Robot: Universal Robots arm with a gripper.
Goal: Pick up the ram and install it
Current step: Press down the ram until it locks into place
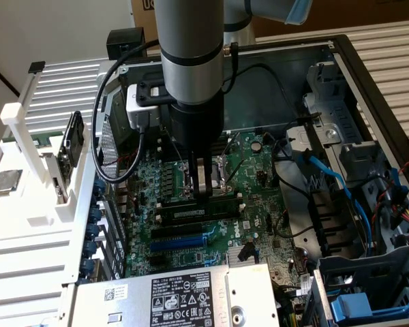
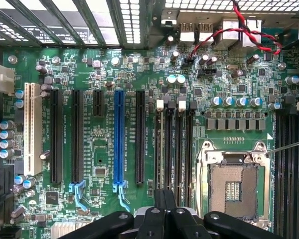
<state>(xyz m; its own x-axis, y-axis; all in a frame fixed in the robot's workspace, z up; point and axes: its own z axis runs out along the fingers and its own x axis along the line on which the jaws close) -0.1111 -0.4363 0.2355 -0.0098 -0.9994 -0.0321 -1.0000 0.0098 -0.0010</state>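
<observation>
My gripper (image 1: 203,192) hangs straight down over the green motherboard (image 1: 252,204) inside the open computer case, with its fingers shut together and nothing between them. Just under the fingertips, the ram (image 1: 191,212) stands on edge in a black memory slot: a long narrow stick with a pale label on its side. The fingertips are at its top edge, and I cannot tell whether they touch it. In the wrist view the shut gripper (image 2: 164,196) sits over the near end of the row of black memory slots (image 2: 174,144).
An open processor socket (image 2: 234,184) lies beside the memory slots, and a bright blue long slot (image 2: 119,139) lies on their other side. A labelled metal box (image 1: 170,300) fills the case's near side. Blue cables (image 1: 327,177) and drive bays are at the exterior view's right. A white rack (image 1: 27,136) stands outside the case.
</observation>
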